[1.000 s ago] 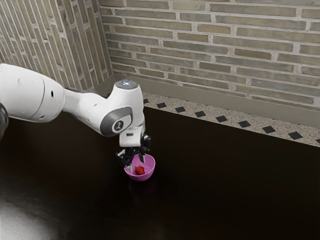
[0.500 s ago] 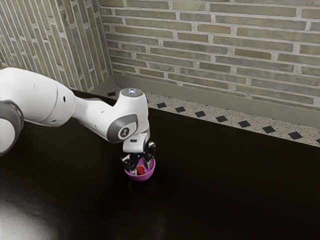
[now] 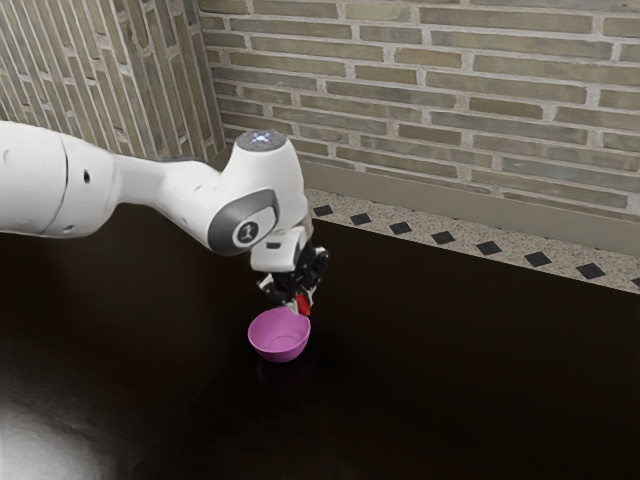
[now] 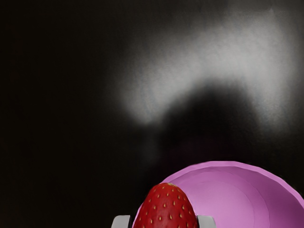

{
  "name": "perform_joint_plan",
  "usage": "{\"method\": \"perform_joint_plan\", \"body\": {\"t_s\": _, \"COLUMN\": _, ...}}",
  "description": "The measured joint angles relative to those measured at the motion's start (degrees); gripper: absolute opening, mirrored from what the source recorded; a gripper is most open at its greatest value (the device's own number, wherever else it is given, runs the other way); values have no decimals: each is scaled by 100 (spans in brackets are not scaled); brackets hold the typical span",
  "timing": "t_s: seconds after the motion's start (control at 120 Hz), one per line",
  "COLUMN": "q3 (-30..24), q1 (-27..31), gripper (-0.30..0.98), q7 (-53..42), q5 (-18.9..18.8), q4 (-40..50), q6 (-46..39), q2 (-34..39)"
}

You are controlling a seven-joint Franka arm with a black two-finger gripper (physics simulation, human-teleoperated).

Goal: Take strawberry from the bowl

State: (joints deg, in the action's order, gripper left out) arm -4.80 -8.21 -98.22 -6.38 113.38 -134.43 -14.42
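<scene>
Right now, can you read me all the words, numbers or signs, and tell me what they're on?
Nothing I can read.
White round mark on my arm's dark grey cover: too small.
Little dark mark lower on the arm: too small.
Strawberry and pink bowl: no writing that I see.
</scene>
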Motion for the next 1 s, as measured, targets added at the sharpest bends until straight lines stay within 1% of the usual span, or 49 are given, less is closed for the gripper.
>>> {"method": "perform_joint_plan", "body": {"t_s": 0.075, "q3": -301, "q1": -94, "gripper": -4, "q7": 15, "q5": 7, "q4": -80, "q6": 56, "q2": 185}}
{"method": "perform_joint_plan", "body": {"t_s": 0.117, "q3": -518, "q1": -153, "gripper": -5, "q7": 30, "q5": 9, "q4": -165, "q6": 78, "q2": 206}}
{"method": "perform_joint_plan", "body": {"t_s": 0.167, "q3": -649, "q1": -287, "gripper": -5, "q7": 53, "q5": 13, "q4": -267, "q6": 97, "q2": 186}}
{"method": "perform_joint_plan", "body": {"t_s": 0.233, "q3": -710, "q1": -423, "gripper": -6, "q7": 92, "q5": 28, "q4": -360, "q6": 116, "q2": 47}}
{"method": "perform_joint_plan", "body": {"t_s": 0.342, "q3": -728, "q1": -647, "gripper": -6, "q7": 172, "q5": 48, "q4": -494, "q6": 117, "q2": -462}}
{"method": "perform_joint_plan", "body": {"t_s": 0.467, "q3": -730, "q1": -710, "gripper": -6, "q7": 266, "q5": 53, "q4": -535, "q6": 29, "q2": -823}}
{"method": "perform_joint_plan", "body": {"t_s": 0.55, "q3": -726, "q1": -720, "gripper": 8, "q7": 328, "q5": 26, "q4": -537, "q6": 0, "q2": -880}}
{"method": "perform_joint_plan", "body": {"t_s": 0.692, "q3": -711, "q1": -709, "gripper": 36, "q7": 438, "q5": 12, "q4": -540, "q6": 32, "q2": -891}}
{"method": "perform_joint_plan", "body": {"t_s": 0.758, "q3": -703, "q1": -707, "gripper": 45, "q7": 484, "q5": 9, "q4": -539, "q6": 44, "q2": -891}}
{"method": "perform_joint_plan", "body": {"t_s": 0.833, "q3": -696, "q1": -685, "gripper": 52, "q7": 552, "q5": 7, "q4": -521, "q6": 57, "q2": -841}}
{"method": "perform_joint_plan", "body": {"t_s": 0.9, "q3": -628, "q1": -521, "gripper": 56, "q7": 758, "q5": 3, "q4": -454, "q6": 229, "q2": -475}}
{"method": "perform_joint_plan", "body": {"t_s": 1.0, "q3": -598, "q1": -32, "gripper": 61, "q7": 1373, "q5": 23, "q4": -425, "q6": 936, "q2": 530}}
